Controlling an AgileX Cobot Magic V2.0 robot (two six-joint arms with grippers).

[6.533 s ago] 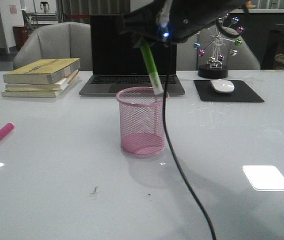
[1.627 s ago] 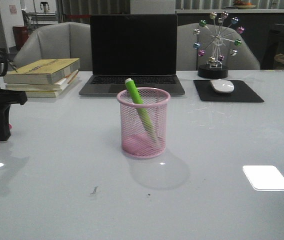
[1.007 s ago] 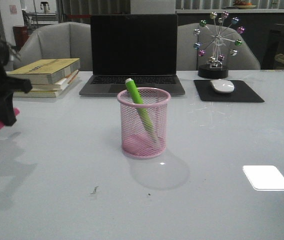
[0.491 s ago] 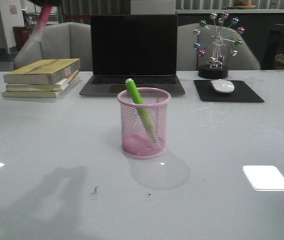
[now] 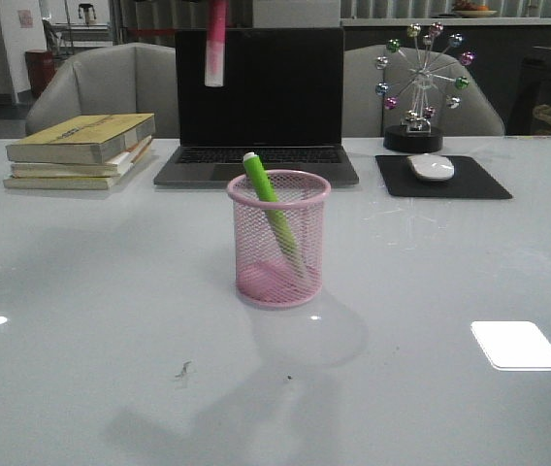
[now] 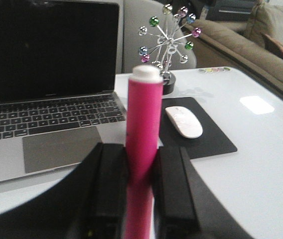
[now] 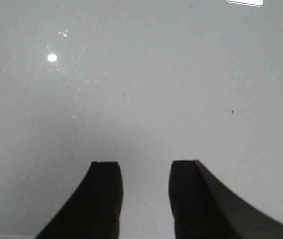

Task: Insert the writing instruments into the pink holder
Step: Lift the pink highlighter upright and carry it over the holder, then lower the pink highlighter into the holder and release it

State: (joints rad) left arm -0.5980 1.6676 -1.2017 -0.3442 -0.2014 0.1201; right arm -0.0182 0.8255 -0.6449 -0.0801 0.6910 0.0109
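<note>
Pink marker (image 5: 215,44) now aloft; 1 green marker (image 5: 274,216) in holder (image 5: 278,239)

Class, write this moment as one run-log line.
left end effector: shut on pink marker, held high | right end effector: open, empty | green marker: in holder

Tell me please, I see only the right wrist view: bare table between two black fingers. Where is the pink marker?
Observer: The left gripper is shut on the pink marker, with the pale tip pointing away from the fingers.
Operator: Is it above the holder?
Observer: Not yet. In the front view it hangs high, seen against the laptop screen, a little left of the pink holder.
Operator: Is the holder empty?
Observer: No, the green marker leans inside it, its top above the rim.
</note>
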